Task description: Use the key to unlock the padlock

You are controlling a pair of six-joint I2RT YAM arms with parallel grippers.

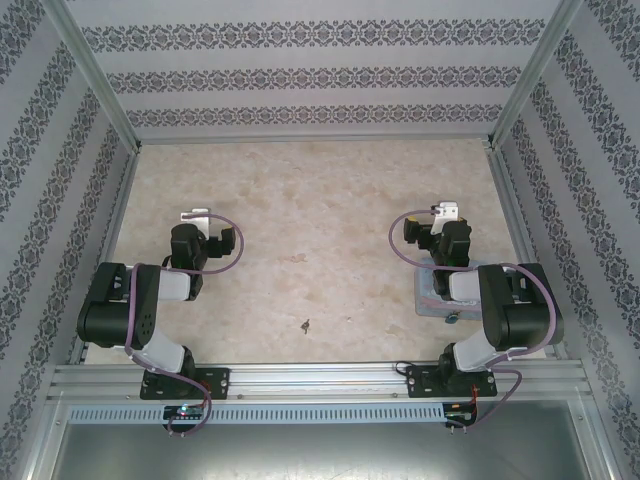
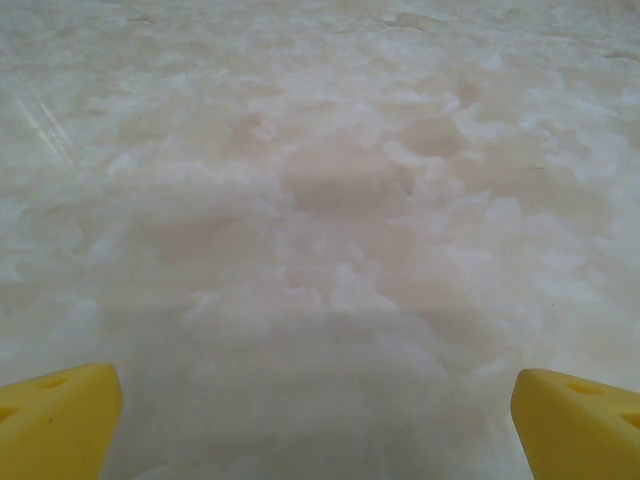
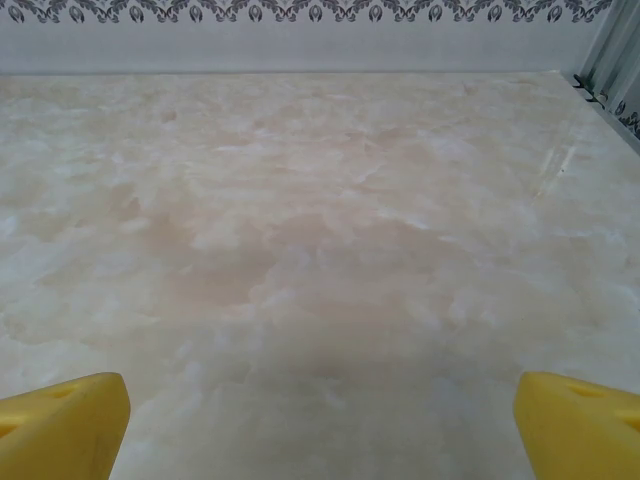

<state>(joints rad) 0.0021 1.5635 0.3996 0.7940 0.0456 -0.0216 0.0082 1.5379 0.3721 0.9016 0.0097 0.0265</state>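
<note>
The key (image 1: 305, 324) is a tiny dark sliver lying on the marbled table near the front middle, between the two arms. A small teal speck that I take for the padlock (image 1: 452, 318) sits at the front edge of a pale blue tin (image 1: 430, 296), mostly hidden under my right arm. My left gripper (image 1: 195, 214) is parked at the left, well away from the key, and is open; its yellow fingertips (image 2: 55, 420) stand wide over bare table. My right gripper (image 1: 445, 210) points to the back of the table and is open too, with yellow fingertips (image 3: 60, 425) far apart and nothing between them.
Patterned walls close in the table on three sides, with metal frame posts (image 1: 520, 75) at the back corners. The back wall (image 3: 300, 40) is far ahead in the right wrist view. A metal rail (image 1: 320, 378) carries the arm bases at the front edge.
</note>
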